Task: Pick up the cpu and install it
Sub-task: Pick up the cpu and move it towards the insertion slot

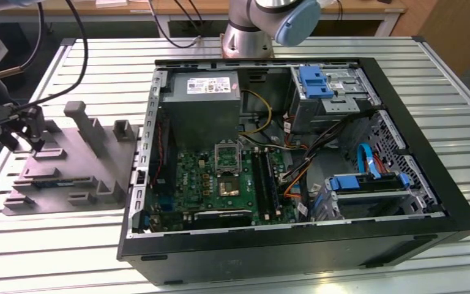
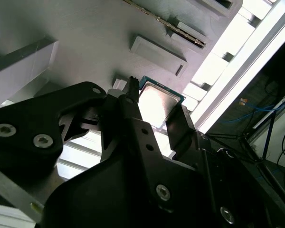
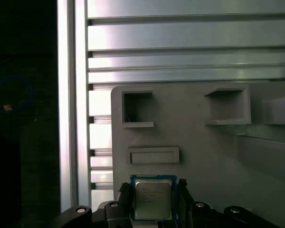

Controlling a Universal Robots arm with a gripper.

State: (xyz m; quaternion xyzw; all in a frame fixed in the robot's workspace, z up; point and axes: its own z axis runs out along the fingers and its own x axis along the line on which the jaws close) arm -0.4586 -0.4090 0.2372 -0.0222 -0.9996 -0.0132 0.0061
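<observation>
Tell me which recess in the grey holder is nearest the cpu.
The shallow wide slot, right beside the cpu. The two deeper square pockets lie farther off on the holder.

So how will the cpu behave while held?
Probably stiff and light: the cpu is a small flat chip with a metal top. That glossy top looks slippery. Held between the gripper fingers, it shouldn't roll or tip.

The end effector (image 2: 156, 101) covers two edges of the cpu (image 2: 157, 107) in the second wrist view, but the cpu is held.
</observation>
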